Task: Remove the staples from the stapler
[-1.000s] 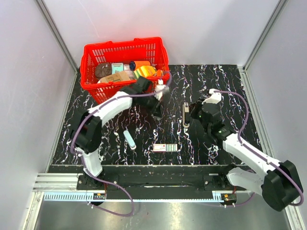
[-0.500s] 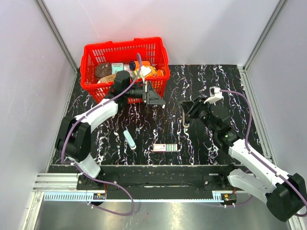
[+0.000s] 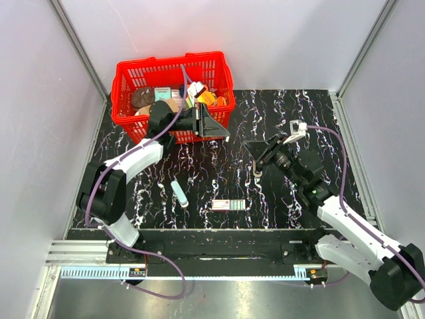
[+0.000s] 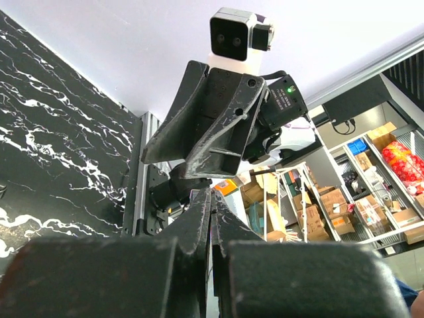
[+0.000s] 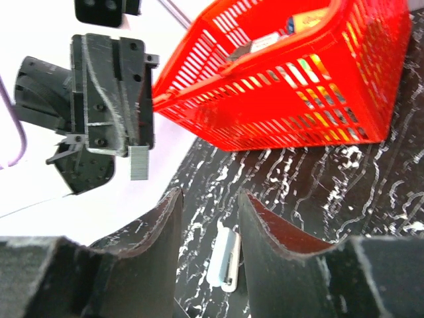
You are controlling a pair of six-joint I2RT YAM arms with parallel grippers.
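- Grey strip of staples [image 5: 139,163] is pinched at the tips of the left gripper [image 3: 222,133], whose jaws are fully closed on it, held in the air just right of the red basket [image 3: 172,61]
- Stapler [image 3: 256,171] lies on the black marbled bench [image 3: 312,119] mid-scene, just beside the right gripper [image 3: 257,149]
- Right jaws stand partly open, holding nothing

I'm seeing the staples [image 5: 139,163], a short grey ridged strip, hanging upright at the left gripper's [image 5: 136,148] tip, while the slim dark stapler [image 3: 256,171] is lying lengthwise on the table [image 3: 199,179].
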